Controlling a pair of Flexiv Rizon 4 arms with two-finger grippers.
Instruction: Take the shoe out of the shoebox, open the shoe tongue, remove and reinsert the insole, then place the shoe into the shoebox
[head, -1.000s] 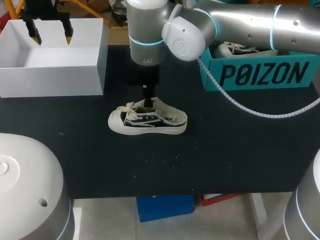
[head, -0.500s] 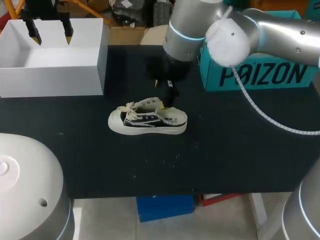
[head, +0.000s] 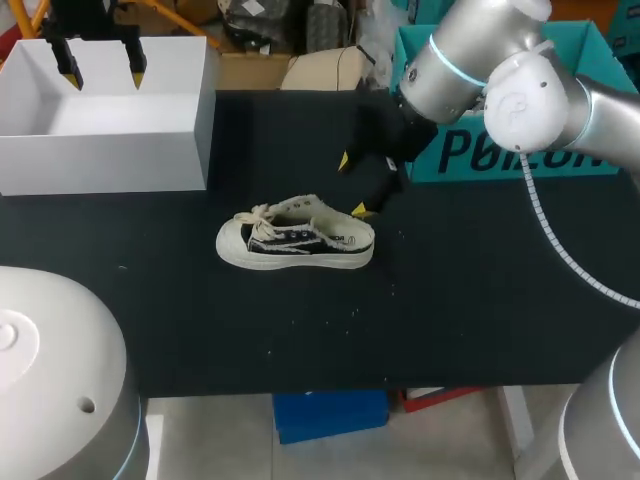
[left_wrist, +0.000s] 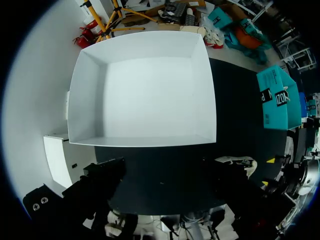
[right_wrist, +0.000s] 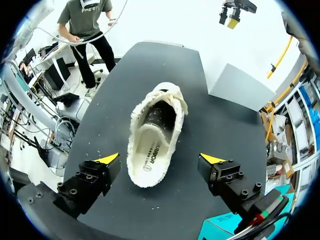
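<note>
Head view: shoe (head: 295, 240) beside end effector (head: 351, 186)

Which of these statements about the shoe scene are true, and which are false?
1. The black-and-white canvas shoe with cream laces stands on the black table. True.
2. The right arm's jaws are shut on the shoe. False: they stand open, clear of the shoe, holding nothing.
3. The white rectangular cardboard box holds a second shoe. False: it is empty.
4. The left arm's jaws hang open above the white box. True.
5. The white insole lies inside the shoe. True.
</note>
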